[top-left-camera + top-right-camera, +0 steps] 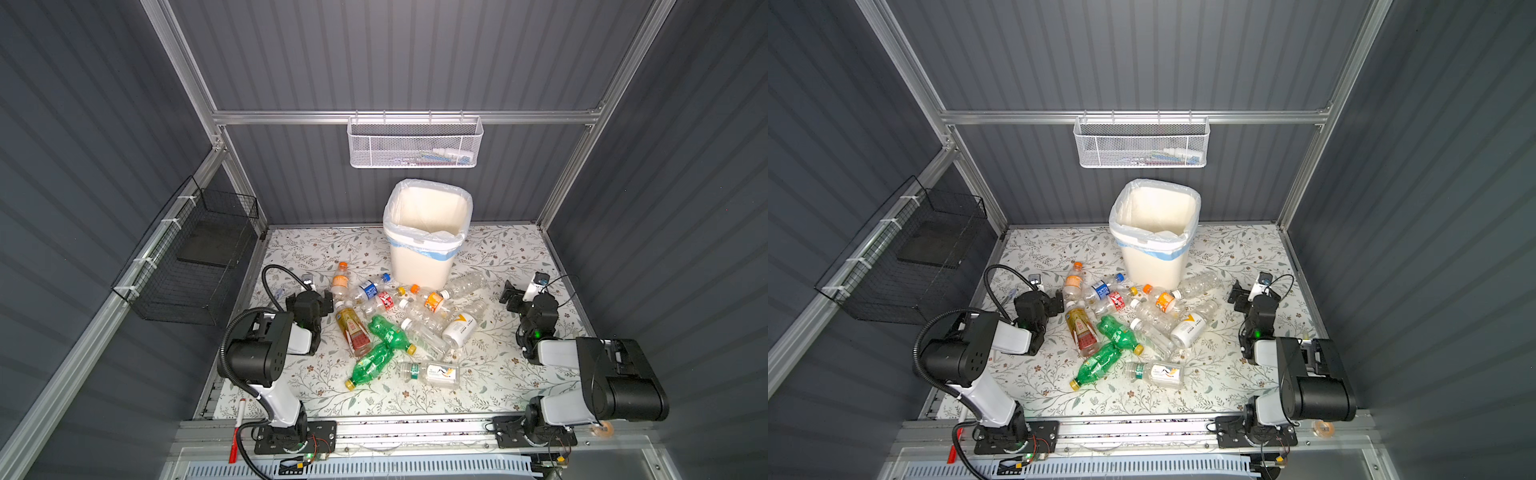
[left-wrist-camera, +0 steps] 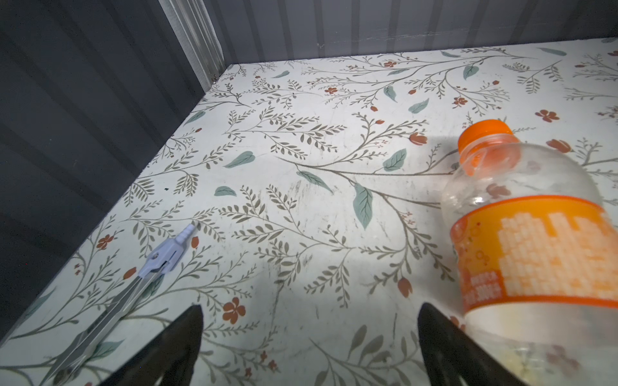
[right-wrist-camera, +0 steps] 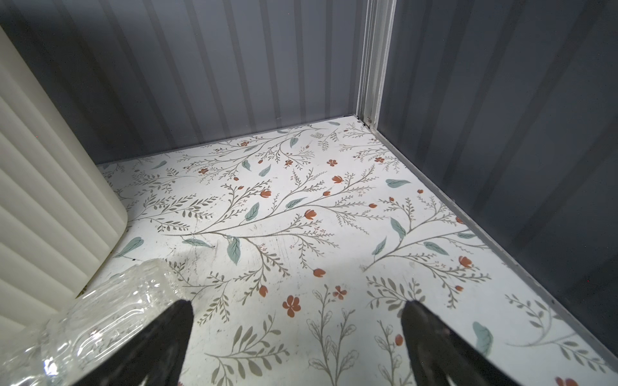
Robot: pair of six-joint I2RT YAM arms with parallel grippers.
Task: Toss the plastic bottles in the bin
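Note:
Several plastic bottles (image 1: 399, 324) lie heaped mid-table in both top views: clear ones, two green ones (image 1: 390, 332), and one with a red-gold label (image 1: 353, 330). Behind them stands the cream bin (image 1: 424, 257) with its bag liner, nothing visible inside. My left gripper (image 1: 316, 291) is open just left of the heap. In the left wrist view only bare mat lies between its fingers (image 2: 311, 307), and the orange-capped bottle (image 2: 528, 240) lies just outside one finger. My right gripper (image 1: 520, 291) is open right of the heap, holding nothing (image 3: 298, 302), with a clear bottle (image 3: 110, 320) and the bin wall (image 3: 40, 200) beside it.
A white mesh basket (image 1: 415, 143) hangs on the back rail and a black wire basket (image 1: 195, 266) on the left wall. A red marker (image 1: 237, 432) lies at the front left. A pale-lilac hinged tool (image 2: 157, 267) lies near the left gripper. Grey walls enclose the floral mat (image 1: 498, 374).

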